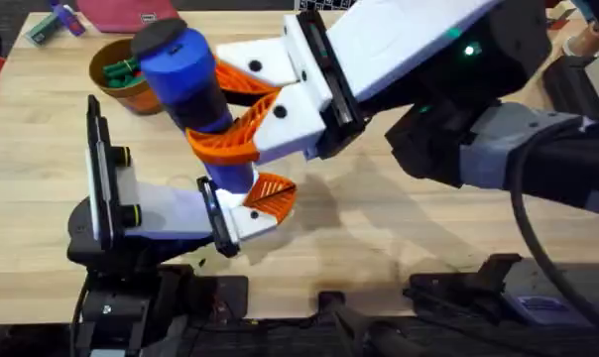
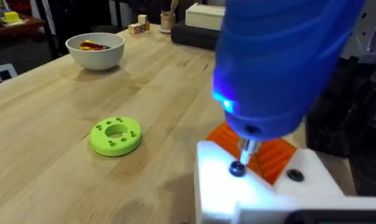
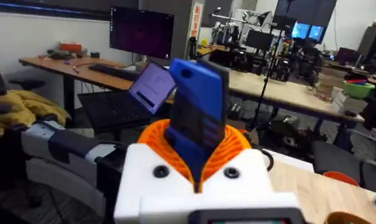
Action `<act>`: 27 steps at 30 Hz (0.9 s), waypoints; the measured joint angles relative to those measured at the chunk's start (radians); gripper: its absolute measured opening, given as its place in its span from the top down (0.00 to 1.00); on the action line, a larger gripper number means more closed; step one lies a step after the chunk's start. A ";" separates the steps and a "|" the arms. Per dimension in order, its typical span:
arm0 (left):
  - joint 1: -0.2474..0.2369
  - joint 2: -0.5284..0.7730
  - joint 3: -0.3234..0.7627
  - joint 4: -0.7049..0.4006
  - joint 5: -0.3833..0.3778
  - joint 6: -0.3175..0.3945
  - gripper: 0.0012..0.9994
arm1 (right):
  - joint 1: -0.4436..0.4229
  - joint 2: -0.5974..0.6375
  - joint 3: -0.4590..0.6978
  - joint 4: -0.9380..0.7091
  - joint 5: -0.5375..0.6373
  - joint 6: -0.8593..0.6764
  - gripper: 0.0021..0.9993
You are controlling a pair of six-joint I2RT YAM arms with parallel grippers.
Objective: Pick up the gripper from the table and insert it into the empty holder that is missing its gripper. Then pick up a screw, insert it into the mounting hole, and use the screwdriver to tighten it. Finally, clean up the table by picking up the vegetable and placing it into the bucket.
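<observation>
Left gripper (image 1: 265, 203) near the table's (image 1: 379, 238) front edge, jaws shut, right gripper (image 1: 225, 114) clamped on blue cylindrical powered screwdriver (image 1: 185, 74), thin metal tip on black screw (image 2: 237, 168) in white plastic holder (image 2: 256, 190), orange bucket (image 1: 116, 74) at far left corner

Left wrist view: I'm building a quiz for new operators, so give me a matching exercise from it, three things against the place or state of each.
Things:
1. bowl
2. green disc
3. screwdriver

Place or state:
A. tip down at a black screw in a white block
B. holds red and yellow pieces
C. lies flat on the table, apart from the rest

Pairs: 1-B, 2-C, 3-A
</observation>
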 joint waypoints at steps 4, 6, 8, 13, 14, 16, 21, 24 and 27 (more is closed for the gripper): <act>0.000 0.000 0.000 0.000 0.000 0.000 0.99 | 0.000 0.000 0.000 0.000 0.000 -0.012 0.98; 0.000 0.000 0.000 0.000 0.000 0.000 0.99 | 0.000 0.000 0.000 -0.001 0.000 -0.013 0.98; 0.000 0.000 0.000 0.000 0.000 0.000 0.99 | 0.000 0.000 0.000 -0.010 0.000 -0.016 0.98; 0.000 0.000 0.000 0.000 0.000 0.000 0.99 | 0.000 0.000 0.000 -0.036 0.000 -0.020 0.98; 0.000 0.000 0.000 0.000 0.000 0.000 0.99 | 0.000 0.000 0.000 -0.037 0.000 -0.021 0.98; 0.000 0.000 0.000 0.000 0.000 0.000 0.99 | 0.000 0.000 0.000 -0.037 0.000 -0.023 0.98; 0.000 0.000 0.000 0.000 0.000 0.000 0.99 | 0.000 0.000 0.000 -0.051 0.001 -0.032 0.98; 0.000 0.000 0.000 0.000 0.000 0.000 0.99 | 0.000 0.004 0.000 -0.057 0.004 -0.038 0.98; 0.000 0.000 0.000 0.000 0.000 0.000 0.99 | 0.000 0.009 0.000 -0.056 0.005 -0.040 0.98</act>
